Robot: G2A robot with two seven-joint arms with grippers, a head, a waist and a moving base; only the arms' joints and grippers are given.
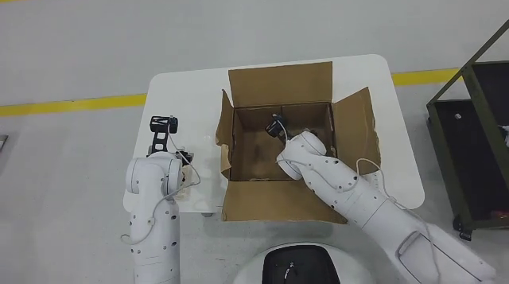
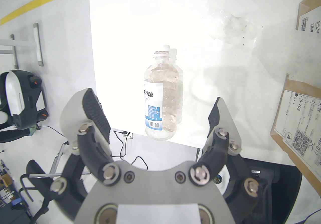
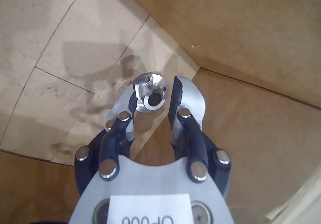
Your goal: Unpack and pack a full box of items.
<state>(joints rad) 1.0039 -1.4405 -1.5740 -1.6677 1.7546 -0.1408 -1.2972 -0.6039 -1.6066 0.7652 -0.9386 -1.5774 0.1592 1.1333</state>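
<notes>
An open cardboard box (image 1: 278, 93) stands in the middle of the white table (image 1: 191, 97). My right gripper (image 1: 276, 127) is down inside it, near the far wall. In the right wrist view the right gripper (image 3: 155, 84) is open, straddling a round metal flange (image 3: 150, 95) that lies on the box floor (image 3: 62, 34). One pad touches the flange; the other stands slightly off it. My left gripper (image 1: 164, 123) hovers over the table's left part, open (image 2: 154, 100). A clear bottle (image 2: 161, 94) with a white cap lies on its side below it, close to the table's near edge.
A crumpled clear plastic sheet (image 2: 230, 29) lies on the table beyond the bottle. The box's labelled flaps (image 2: 296, 122) jut out beside the left gripper. A dark green cart (image 1: 477, 149) stands off the table's right side.
</notes>
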